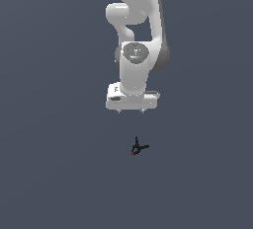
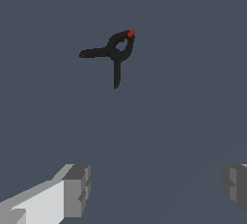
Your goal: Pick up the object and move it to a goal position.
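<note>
The white arm (image 1: pixel 136 35) reached down from the top of the exterior view, its claw (image 1: pixel 131 110) hanging over a plain dark grey surface (image 1: pixel 49 149) with only two short finger stubs showing under the flat white hand. Below it in that view, and well apart from it, lay the object (image 1: pixel 137 147) — a tiny black thing with thin splayed prongs and a small red tip at its lower end, toward the exterior view's left. Nothing touched it; it sat alone on the grey. The wrist view showed the same object (image 2: pixel 116 54) more plainly: two slim black handles spreading out from a small looped body with a hole through its middle, and the red tip (image 2: pixel 130 33) at the end opposite the handles. It looked like a little spring clamp lying flat. At the edge of that picture the claw's two fingers (image 2: pixel 77 190) stood far apart, one grey pad at each side with a broad stretch of bare surface between them — the claw was wide and held nothing. The object lay out beyond the fingers, not between them, and clear of both pads. Whether the fingers were near the surface or high above it could not be told from either picture.
</note>
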Robot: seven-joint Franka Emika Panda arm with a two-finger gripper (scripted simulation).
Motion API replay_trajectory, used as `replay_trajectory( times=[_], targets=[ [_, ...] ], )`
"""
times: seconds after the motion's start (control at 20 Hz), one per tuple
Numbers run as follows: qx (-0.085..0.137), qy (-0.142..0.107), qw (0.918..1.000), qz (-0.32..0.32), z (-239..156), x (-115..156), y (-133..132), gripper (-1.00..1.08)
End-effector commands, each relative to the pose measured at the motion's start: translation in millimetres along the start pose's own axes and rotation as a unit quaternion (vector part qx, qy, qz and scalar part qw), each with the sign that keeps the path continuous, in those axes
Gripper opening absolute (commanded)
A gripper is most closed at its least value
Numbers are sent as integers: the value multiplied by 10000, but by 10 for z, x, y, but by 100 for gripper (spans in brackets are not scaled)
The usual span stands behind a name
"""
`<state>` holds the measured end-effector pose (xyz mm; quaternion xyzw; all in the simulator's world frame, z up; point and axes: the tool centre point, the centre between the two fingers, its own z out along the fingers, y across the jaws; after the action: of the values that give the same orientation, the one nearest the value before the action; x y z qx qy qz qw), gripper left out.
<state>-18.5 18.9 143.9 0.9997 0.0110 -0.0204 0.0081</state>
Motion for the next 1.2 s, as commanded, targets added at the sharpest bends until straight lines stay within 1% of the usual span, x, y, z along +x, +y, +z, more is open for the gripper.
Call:
replay_trajectory(
  times=[0.0,0.15,0.45,0.7,0.95,1.15],
  targets=[
    [0,0,10000,0,0,0,0,100],
    [6,-7,10000,-13,2,3,-27,100],
    [37,-50,9999,-122,8,2,-181,100],
    [39,-54,9999,-143,7,-2,-192,100],
    [45,-45,10000,14,28,51,-193,100],
    [55,-32,9996,265,65,138,-198,100]
  ],
)
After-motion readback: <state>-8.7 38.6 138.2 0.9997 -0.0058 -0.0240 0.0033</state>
